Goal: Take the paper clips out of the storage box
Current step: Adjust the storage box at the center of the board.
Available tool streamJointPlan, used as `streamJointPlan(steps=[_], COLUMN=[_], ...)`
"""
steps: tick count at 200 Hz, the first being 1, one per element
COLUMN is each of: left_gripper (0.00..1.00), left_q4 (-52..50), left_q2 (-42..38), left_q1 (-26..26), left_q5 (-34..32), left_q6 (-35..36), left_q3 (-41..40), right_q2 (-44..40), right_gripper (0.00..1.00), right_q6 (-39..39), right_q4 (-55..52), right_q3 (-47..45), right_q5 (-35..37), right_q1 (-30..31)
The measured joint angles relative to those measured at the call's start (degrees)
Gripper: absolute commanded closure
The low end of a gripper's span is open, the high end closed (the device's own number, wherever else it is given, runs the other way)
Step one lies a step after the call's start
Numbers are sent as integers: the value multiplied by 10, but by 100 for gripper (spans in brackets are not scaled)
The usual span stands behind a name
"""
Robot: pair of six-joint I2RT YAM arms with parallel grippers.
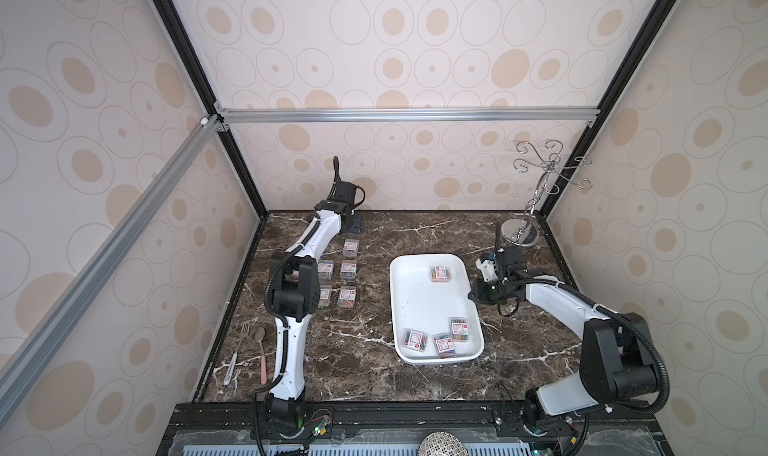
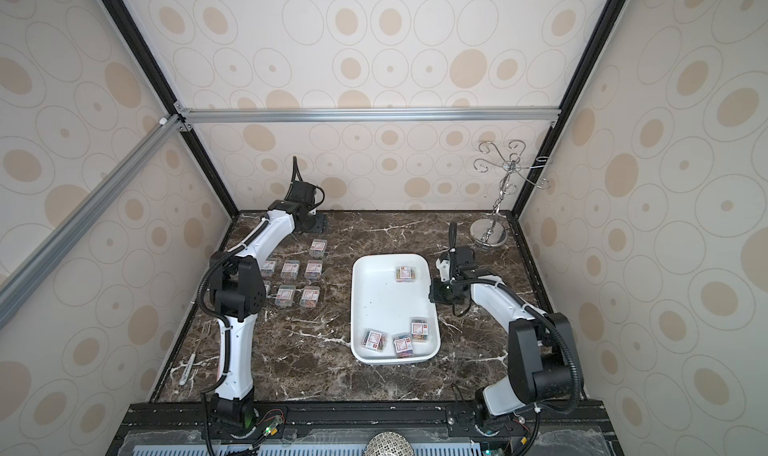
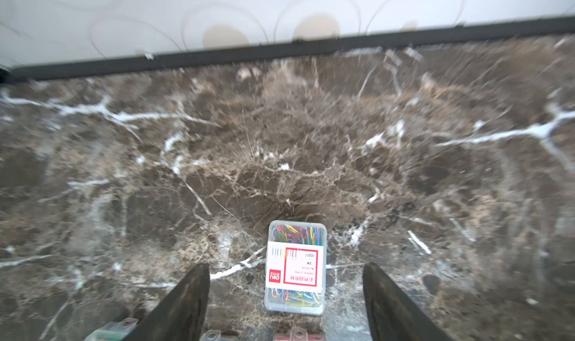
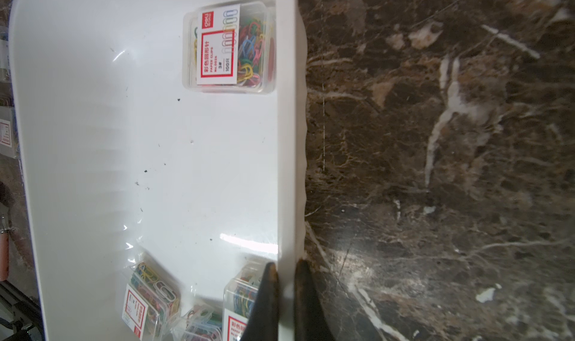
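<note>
The white storage box (image 1: 419, 304) (image 4: 124, 121) lies right of the table's middle. Several boxes of paper clips remain in it, one at its far end (image 1: 440, 273) (image 4: 228, 47) and three at its near end (image 1: 444, 345). Several more stand in rows on the marble at the left (image 1: 348, 270). My left gripper (image 1: 356, 225) (image 3: 286, 265) hangs open above the farthest one (image 1: 351, 246) (image 3: 295, 268), which lies on the table clear of both fingers. My right gripper (image 1: 473, 296) (image 4: 286, 271) is shut on the storage box's right rim.
A chrome hook stand (image 1: 536, 192) stands in the back right corner. A fork (image 1: 243, 337) and a pink-handled spoon (image 1: 262, 354) lie by the left wall near the front. Walls close in the table on three sides.
</note>
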Motion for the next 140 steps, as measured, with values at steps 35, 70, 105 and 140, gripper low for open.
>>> streamJointPlan(steps=[35,70,105,140], left_gripper=[22,22,22,22], left_q4=[26,75,126,172], left_q2=[-56,-119,-184,-251], left_q1=[-1,-5,-12,-21], left_q5=[-1,-1,-2,-4], left_q6=[-7,-21,-32,-38], left_q3=[-32,-137,-256,-339], right_q2=[-3,-7,-15,-20], right_gripper=[93,92,92,92], right_q6=[6,10,14,19], right_q4=[6,12,26,38], right_q3=[-4,-9,-21,-31], right_q5=[-3,-4,-5,-14], right_q1=[0,0,0,0])
